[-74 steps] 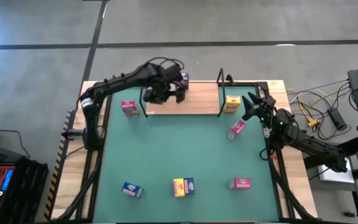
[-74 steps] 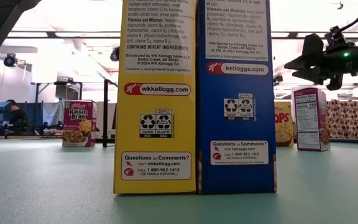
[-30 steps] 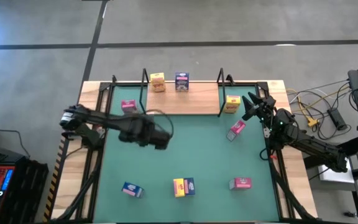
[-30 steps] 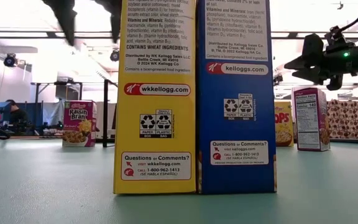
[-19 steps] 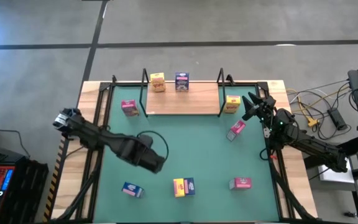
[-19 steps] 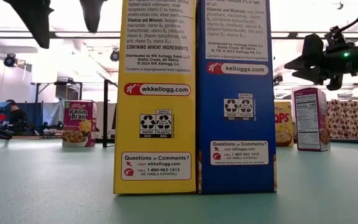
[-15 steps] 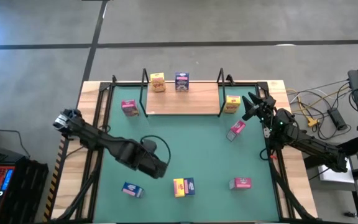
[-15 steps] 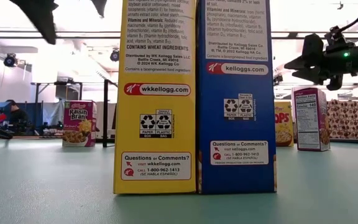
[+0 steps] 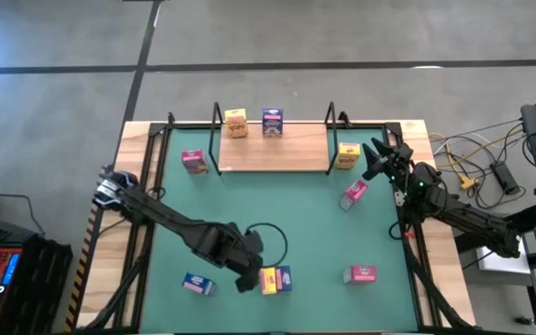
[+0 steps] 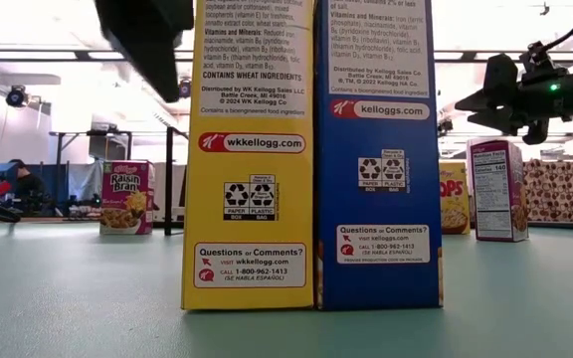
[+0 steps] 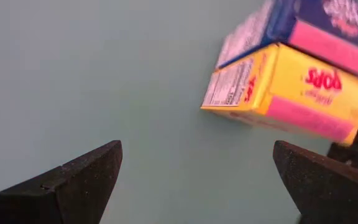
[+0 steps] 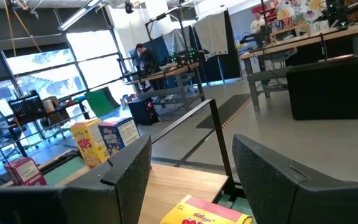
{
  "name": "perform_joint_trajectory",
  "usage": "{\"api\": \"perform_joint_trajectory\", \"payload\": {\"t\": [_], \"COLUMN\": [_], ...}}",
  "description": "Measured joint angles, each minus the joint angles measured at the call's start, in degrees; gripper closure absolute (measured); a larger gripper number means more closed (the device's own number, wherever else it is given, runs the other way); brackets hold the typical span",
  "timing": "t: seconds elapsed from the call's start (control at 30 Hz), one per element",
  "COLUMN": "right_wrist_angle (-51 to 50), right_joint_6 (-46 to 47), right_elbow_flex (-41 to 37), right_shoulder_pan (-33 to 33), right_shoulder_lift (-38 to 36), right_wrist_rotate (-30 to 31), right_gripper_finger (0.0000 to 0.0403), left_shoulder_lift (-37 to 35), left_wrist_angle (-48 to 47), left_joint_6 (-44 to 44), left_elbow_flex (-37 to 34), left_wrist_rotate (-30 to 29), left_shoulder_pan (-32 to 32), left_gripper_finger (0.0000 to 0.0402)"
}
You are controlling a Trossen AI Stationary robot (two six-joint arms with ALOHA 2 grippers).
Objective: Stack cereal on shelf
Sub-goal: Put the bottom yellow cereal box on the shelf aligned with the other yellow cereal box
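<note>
The shelf (image 9: 273, 152) stands at the mat's far side with a yellow cereal box (image 9: 236, 122) and a blue one (image 9: 273, 121) upright on it. Near the front edge a yellow box (image 9: 268, 279) and a blue box (image 9: 284, 277) stand side by side, filling the low view (image 10: 247, 149). My left gripper (image 9: 249, 277) hangs open just left of and above this pair, pointing steeply down; the yellow box (image 11: 284, 93) lies ahead of its fingers, untouched. My right gripper (image 9: 375, 158) waits open beside the shelf's right end.
More boxes stand on the green mat (image 9: 277, 219): pink (image 9: 194, 161) left of the shelf, yellow (image 9: 348, 155) at its right end, pink (image 9: 355, 194) below that, pink (image 9: 359, 274) at the front right, blue (image 9: 198, 284) at the front left.
My left gripper has swung from the shelf toward the near edge, sinking toward the yellow and blue pair. Its wrist has rolled and it now points more steeply down. It has stayed open. No box has moved.
</note>
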Motion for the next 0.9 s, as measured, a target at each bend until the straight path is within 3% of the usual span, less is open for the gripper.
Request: {"api": "perform_joint_trajectory", "payload": {"t": [0.17, 0.37, 0.53, 0.63, 0.9], "right_wrist_angle": [0.04, 0.02, 0.01, 0.0, 0.02], "right_joint_6": [0.0, 0.0, 0.0, 0.0, 0.0], "right_elbow_flex": [0.01, -0.01, 0.0, 0.01, 0.01], "right_shoulder_pan": [0.01, -0.01, 0.0, 0.01, 0.0], "right_shoulder_lift": [0.0, 0.0, 0.0, 0.0, 0.0], "right_wrist_rotate": [-0.01, -0.01, 0.0, -0.01, -0.01], "right_gripper_finger": [0.0188, 0.0188, 0.0188, 0.0188, 0.0188], "left_shoulder_lift": [1.28, 2.27, 4.0, 5.13, 8.19], "left_wrist_angle": [2.77, 4.5, 6.11, 5.45, 7.96], "left_joint_6": [9.71, 11.5, 19.8, 20.07, 20.14], "left_elbow_flex": [3.31, 7.26, 7.31, 7.31, 8.12], "left_wrist_rotate": [-0.06, -0.05, -2.73, -5.55, -5.37], "left_shoulder_pan": [-1.06, -2.96, -4.29, -4.68, -4.69], "left_gripper_finger": [0.0002, 0.0002, 0.0002, 0.0002, 0.0002]}}
